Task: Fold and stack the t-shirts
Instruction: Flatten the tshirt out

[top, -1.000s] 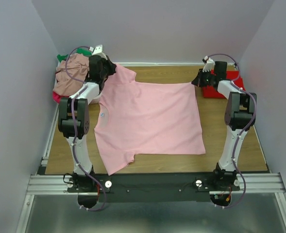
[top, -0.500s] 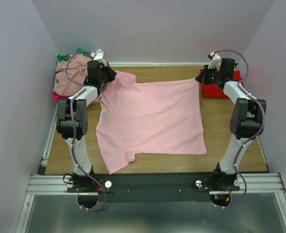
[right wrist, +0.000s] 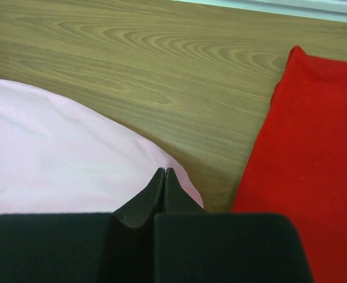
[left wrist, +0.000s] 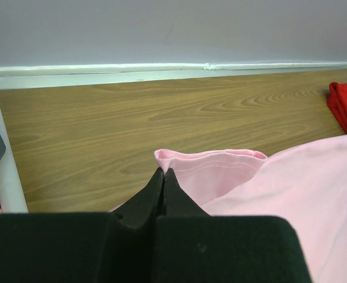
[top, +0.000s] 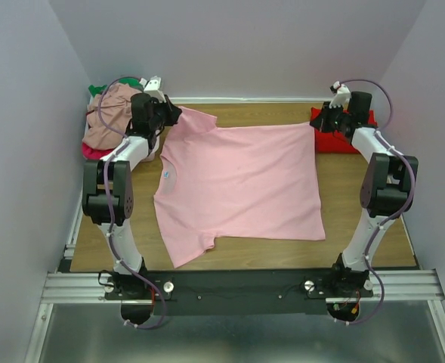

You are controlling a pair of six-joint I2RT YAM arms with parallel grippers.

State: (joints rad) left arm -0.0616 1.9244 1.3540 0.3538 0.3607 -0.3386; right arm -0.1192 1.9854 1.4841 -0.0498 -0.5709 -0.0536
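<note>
A light pink t-shirt [top: 237, 185] lies spread flat on the wooden table, its neck and small blue label [top: 165, 174] to the left. My left gripper [top: 177, 113] is shut on the hem of the far sleeve [left wrist: 211, 162], which is lifted a little off the wood. At the far right corner of the hem [right wrist: 179, 171], my right gripper [top: 316, 122] is shut on the cloth. A folded bright red t-shirt [top: 343, 141] lies just right of that corner, also in the right wrist view [right wrist: 306, 165]. More t-shirts are heaped at the far left [top: 107, 121].
The heap of dusty rose, magenta and green cloth sits in a white basket [left wrist: 5, 177] against the left wall. The back wall's white base strip [left wrist: 161, 72] runs behind the table. Bare wood [top: 358, 208] shows right of the pink shirt.
My right gripper has moved up and a little to the right, and my left a little toward me, both keeping their hold. The pink shirt's far edge has stretched and the whole shirt has slid slightly right.
</note>
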